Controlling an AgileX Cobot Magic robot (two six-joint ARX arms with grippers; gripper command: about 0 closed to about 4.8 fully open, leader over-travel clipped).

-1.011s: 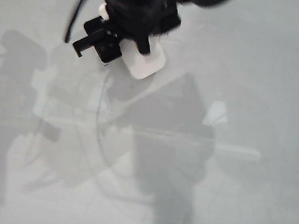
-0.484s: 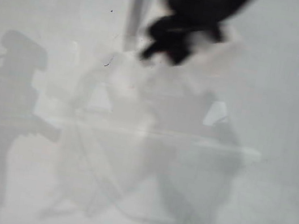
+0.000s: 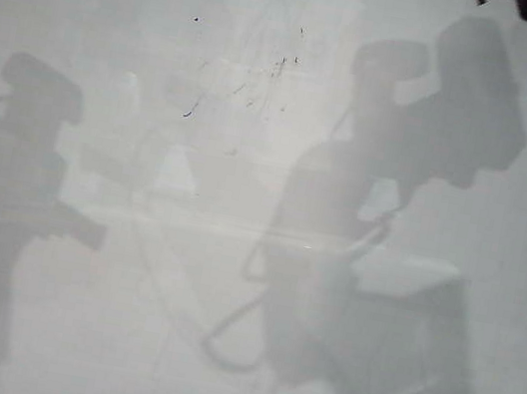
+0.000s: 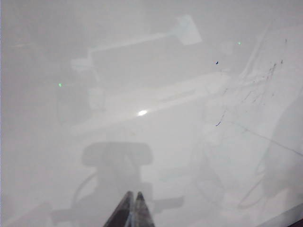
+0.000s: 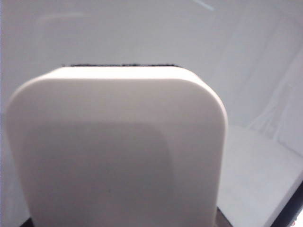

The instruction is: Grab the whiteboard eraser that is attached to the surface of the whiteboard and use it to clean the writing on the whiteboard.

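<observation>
The whiteboard (image 3: 70, 326) fills the exterior view, glossy and pale grey. Faint dark specks and strokes of writing (image 3: 278, 63) remain near its upper middle, seen also as writing (image 4: 218, 124) in the left wrist view. The whiteboard eraser (image 5: 118, 146), white with a thin dark edge at its far end, fills the right wrist view; my right gripper is shut on it, its fingers hidden behind the block. Only a dark bit of the right arm (image 3: 526, 6) shows at the top right of the exterior view. My left gripper (image 4: 134, 196) hangs over the board, shut and empty.
Shadows of both arms and dim reflections lie across the board. A small dark dot (image 3: 196, 18) sits left of the strokes. The board's dark edge (image 4: 286, 220) shows near the left gripper's side, and again as a dark edge (image 5: 294, 208) in the right wrist view.
The right arm, carrying the eraser, swept from the upper left-centre of the board across to the right and almost out at the top right corner. The left arm stayed still.
</observation>
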